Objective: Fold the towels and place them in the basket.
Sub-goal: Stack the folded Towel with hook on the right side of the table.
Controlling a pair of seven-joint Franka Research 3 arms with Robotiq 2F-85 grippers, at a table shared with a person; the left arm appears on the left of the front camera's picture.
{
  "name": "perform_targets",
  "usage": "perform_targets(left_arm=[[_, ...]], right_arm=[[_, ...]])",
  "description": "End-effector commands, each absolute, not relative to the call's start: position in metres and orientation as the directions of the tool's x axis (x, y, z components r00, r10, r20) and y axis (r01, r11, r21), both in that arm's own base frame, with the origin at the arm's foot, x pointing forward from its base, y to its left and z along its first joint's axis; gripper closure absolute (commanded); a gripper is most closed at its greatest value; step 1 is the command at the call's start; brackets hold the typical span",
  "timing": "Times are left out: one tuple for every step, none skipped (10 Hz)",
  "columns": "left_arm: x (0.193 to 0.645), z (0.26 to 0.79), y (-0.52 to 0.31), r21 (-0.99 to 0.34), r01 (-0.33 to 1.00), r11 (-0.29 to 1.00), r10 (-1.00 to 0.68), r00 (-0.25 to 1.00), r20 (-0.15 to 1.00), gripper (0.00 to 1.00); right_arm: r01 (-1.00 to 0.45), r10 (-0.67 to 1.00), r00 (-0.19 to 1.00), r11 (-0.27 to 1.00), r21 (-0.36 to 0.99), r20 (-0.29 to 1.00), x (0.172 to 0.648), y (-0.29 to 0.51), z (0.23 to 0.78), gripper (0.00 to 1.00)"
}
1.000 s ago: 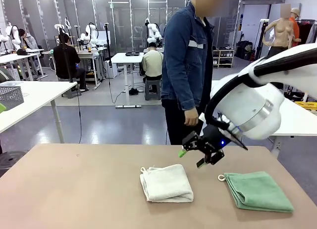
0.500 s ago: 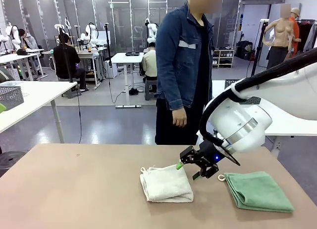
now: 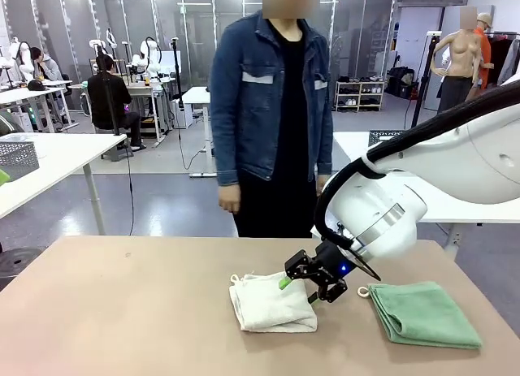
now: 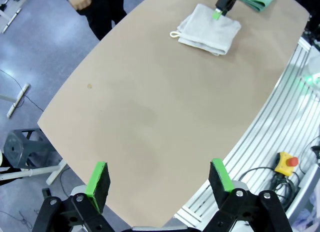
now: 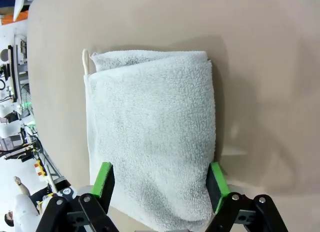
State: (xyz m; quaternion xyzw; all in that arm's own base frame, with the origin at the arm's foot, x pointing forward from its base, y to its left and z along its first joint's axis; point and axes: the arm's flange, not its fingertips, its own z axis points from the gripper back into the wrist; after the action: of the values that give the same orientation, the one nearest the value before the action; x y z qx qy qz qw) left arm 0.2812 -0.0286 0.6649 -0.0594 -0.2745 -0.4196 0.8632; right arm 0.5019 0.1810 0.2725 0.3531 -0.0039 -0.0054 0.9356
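So the table (image 3: 122,311) is the big brown surface with a person (image 3: 272,108) in a denim jacket standing at the far edge, and the two towels are lying folded on it, right of centre. No basket that I can make out on this table, so can't say where these end up. The mint green towel (image 3: 424,313) sits near the robot's right edge, well apart from the action. The cream-white towel (image 3: 272,301) is the one that matters: the right arm reaches in from the right and its right gripper (image 3: 299,287) hangs just over that towel's right-hand end, jaws spread wide and holding nothing. In the right wrist view the towel (image 5: 152,142) lies straight ahead of the fingers, its long axis running away from the wrist, and the right green pad sits just at one long edge but the left one is over the towel itself, so the jaws don't straddle its full width. My guess is a straight drop and squeeze would pinch the fold across its short side, no turning of the wrist needed. The left gripper (image 4: 159,184) is well back over the near-left part of the table, also spread and empty, with the cream towel far off ahead of it, so the right arm is clearly the nearer one.
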Motion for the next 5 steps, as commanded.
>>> perform_targets(left_arm=[[0.2829,0.6648,-0.0292,0.129,0.752,0.646,-0.688,0.5,0.526,0.0],[0.2829,0.6648,-0.0292,0.129,0.752,0.646,-0.688,0.5,0.526,0.0],[0.2829,0.6648,-0.0292,0.129,0.752,0.646,-0.688,0.5,0.526,0.0],[0.2829,0.6648,-0.0292,0.129,0.752,0.646,-0.688,0.5,0.526,0.0],[0.2829,0.6648,-0.0292,0.129,0.752,0.646,-0.688,0.5,0.526,0.0]], right_arm=[[0.006,-0.021,1.0,0.747,0.665,0.014,0.5053,0.1844,0.265,0.08],[0.015,-0.032,0.999,0.757,0.653,0.014,0.5043,0.1859,0.2632,0.08],[0.027,-0.043,0.999,0.772,0.635,0.01,0.5028,0.1871,0.2624,0.08],[0.034,-0.054,0.998,0.77,0.637,0.012,0.5012,0.1885,0.2619,0.08],[0.037,-0.062,0.998,0.766,0.641,0.017,0.4986,0.1901,0.2622,0.23]])
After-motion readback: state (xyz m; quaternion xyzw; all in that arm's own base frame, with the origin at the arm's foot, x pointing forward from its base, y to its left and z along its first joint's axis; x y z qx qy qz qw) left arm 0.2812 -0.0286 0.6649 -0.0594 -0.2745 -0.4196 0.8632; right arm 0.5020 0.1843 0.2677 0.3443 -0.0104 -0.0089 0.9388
